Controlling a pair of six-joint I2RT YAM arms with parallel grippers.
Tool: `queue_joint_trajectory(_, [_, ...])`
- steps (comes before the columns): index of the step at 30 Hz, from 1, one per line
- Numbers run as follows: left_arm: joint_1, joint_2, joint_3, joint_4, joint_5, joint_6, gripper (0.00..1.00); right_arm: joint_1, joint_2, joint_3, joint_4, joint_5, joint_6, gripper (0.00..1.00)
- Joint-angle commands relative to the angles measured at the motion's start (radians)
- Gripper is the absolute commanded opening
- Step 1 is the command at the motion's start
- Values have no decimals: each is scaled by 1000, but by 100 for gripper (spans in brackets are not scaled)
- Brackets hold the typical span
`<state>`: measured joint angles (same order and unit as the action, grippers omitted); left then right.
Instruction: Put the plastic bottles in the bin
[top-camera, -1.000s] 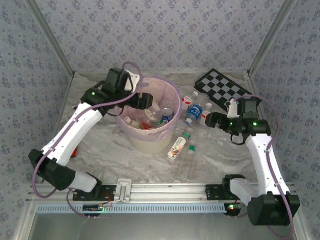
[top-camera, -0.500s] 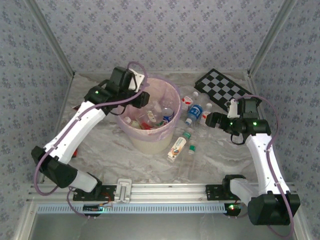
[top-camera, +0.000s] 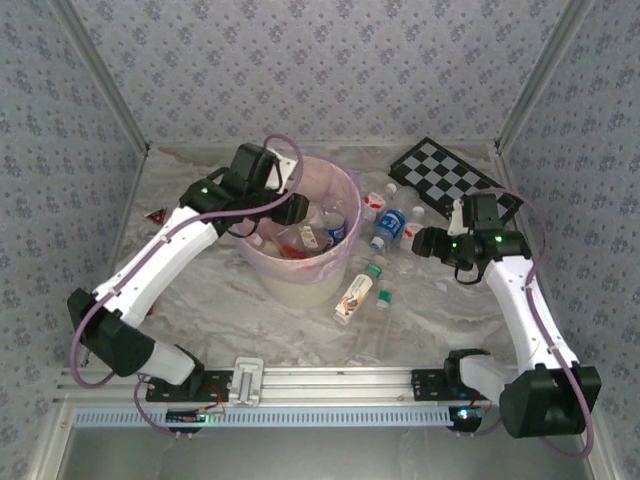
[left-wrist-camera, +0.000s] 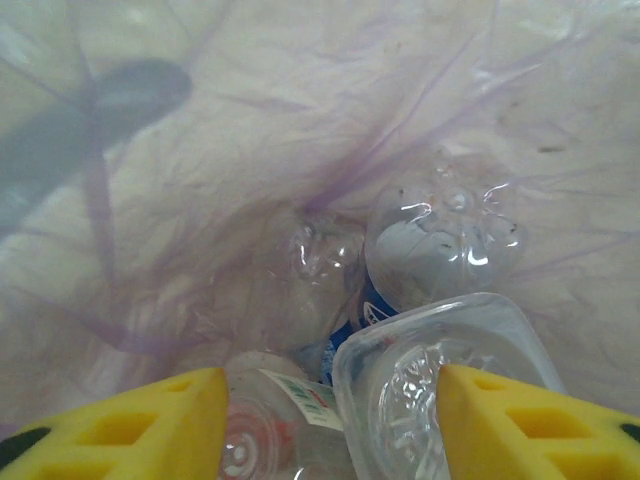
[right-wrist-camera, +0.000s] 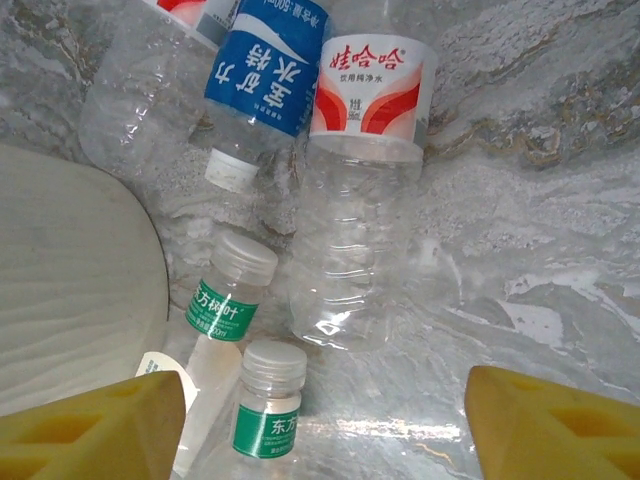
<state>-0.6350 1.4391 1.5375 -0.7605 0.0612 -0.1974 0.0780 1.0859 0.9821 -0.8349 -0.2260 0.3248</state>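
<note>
The bin (top-camera: 300, 282), a cream bucket lined with a pink bag (left-wrist-camera: 250, 150), holds several plastic bottles (top-camera: 318, 232). My left gripper (top-camera: 293, 208) reaches down inside it and stands open (left-wrist-camera: 330, 420). Between and below its yellow fingers (left-wrist-camera: 130, 425) lie a square clear bottle (left-wrist-camera: 430, 390) and a red-and-green-labelled one (left-wrist-camera: 270, 420). My right gripper (top-camera: 420, 240) hovers open (right-wrist-camera: 325, 420) over bottles lying on the table. These are a blue-labelled one (right-wrist-camera: 265, 70), a red-and-white one (right-wrist-camera: 365, 150) and two green-labelled ones (right-wrist-camera: 225, 300) (right-wrist-camera: 268, 410). An orange-white bottle (top-camera: 353, 296) lies beside the bin.
A black-and-white chequered board (top-camera: 445, 172) lies at the back right. A small red triangle (top-camera: 157, 216) sits at the left. The bin's cream wall (right-wrist-camera: 70, 300) is close on the right gripper's left. Papered walls enclose the marble table, and a metal rail (top-camera: 330, 380) runs along its front.
The left arm has swung right and reached deeper into the bin. The right gripper has lowered slightly above the bottles on the table.
</note>
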Motion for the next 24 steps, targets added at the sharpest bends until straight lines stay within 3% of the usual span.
queue_joint_trajectory(1, [4,-93,66,-2,-31,33,66,63,-1,-11,-48,33,48,74])
queue_joint_trajectory(5, [14,-143,98,-27,-61,60,72,183,-19,-92,-92,18,176,75])
queue_joint_trajectory(7, [19,-169,98,-29,-73,67,74,253,-29,-159,-51,-16,241,80])
queue_joint_trajectory(9, [26,-195,85,-20,-77,63,76,292,-29,-242,40,-51,295,78])
queue_joint_trajectory(14, [32,-269,-14,38,-60,7,78,301,5,-358,242,-103,402,64])
queue_joint_trajectory(24, [34,-345,-83,26,-68,31,80,303,199,-349,380,-112,368,60])
